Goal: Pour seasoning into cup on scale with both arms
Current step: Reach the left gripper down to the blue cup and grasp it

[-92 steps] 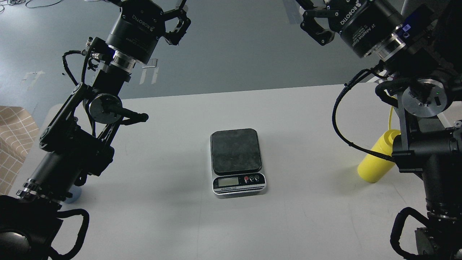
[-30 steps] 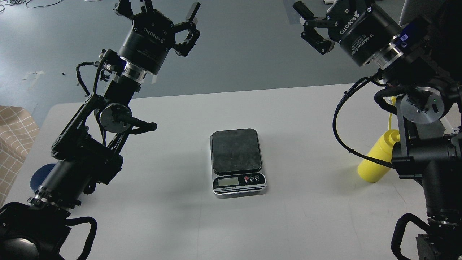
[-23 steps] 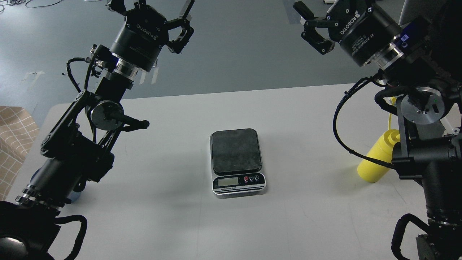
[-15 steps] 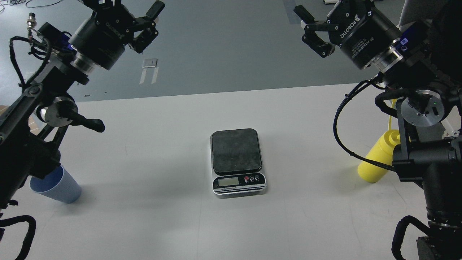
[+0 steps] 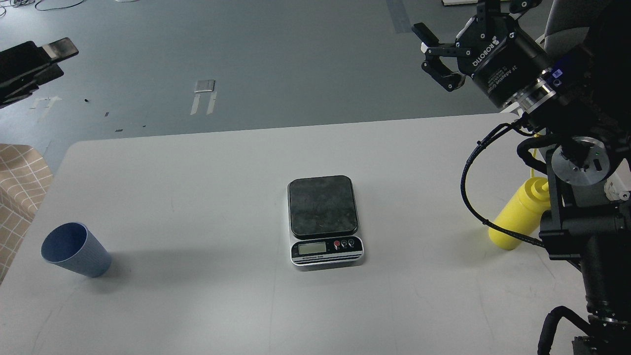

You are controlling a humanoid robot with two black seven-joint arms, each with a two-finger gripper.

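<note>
Left gripper (image 5: 37,61): swung out to 10 o'clock edge, spread indeterminable, uncovering blue cup (image 5: 75,250) at 8. Right gripper (image 5: 451,49): wide, empty. Scale (image 5: 324,220) bare; nothing begun.

A matt white surface (image 5: 207,187) is seen. The scale (image 5: 324,221) shows a scuffed dark plate and silvery front. Bottle (image 5: 515,221) and ribbed cup (image 5: 76,250) appear plastic.
</note>
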